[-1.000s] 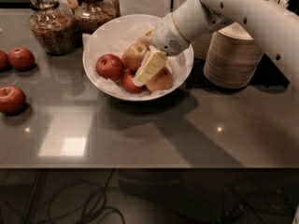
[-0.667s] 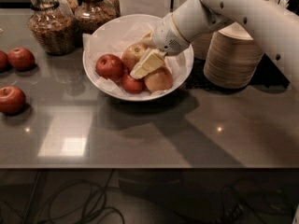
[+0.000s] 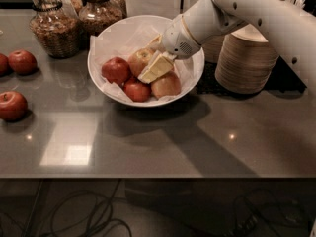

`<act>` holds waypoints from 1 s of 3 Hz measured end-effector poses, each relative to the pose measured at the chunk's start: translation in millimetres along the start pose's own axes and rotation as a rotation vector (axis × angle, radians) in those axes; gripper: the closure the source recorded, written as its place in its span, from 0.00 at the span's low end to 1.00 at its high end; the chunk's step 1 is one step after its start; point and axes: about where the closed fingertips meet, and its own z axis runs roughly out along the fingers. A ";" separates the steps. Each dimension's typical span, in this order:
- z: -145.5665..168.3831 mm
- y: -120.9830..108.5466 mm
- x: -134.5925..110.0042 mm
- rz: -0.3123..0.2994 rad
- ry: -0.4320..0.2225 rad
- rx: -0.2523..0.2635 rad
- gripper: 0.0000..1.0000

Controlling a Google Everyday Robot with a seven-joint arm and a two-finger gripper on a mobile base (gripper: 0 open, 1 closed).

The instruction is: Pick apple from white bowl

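Note:
The white bowl (image 3: 118,31), lined with crinkled white paper, stands at the back middle of the grey table. In it lie the yellow-green apple with a reddish blush (image 3: 138,60), two dark red apples (image 3: 116,70) (image 3: 137,90) and a paler peach apple (image 3: 167,85). My gripper (image 3: 148,59) reaches into the bowl from the right, closing. One cream finger (image 3: 156,67) lies against the lower right side of the yellow-green apple, over the peach apple. The other finger shows only in part behind it.
Three dark red apples (image 3: 22,61) (image 3: 12,105) (image 3: 2,64) lie on the table at the left. Two glass jars (image 3: 52,28) (image 3: 101,9) stand behind the bowl's left. A stack of beige paper bowls (image 3: 247,58) stands right of the bowl, under my arm.
My gripper has shifted slightly left and up inside the bowl, closer to the yellow-green apple. The apples in the bowl have moved slightly.

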 end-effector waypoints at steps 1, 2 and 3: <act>-5.1 2.1 5.8 0.009 -0.018 0.013 1.00; -23.4 4.4 -5.4 -0.026 -0.058 0.061 1.00; -47.2 10.5 -22.7 -0.073 -0.100 0.111 1.00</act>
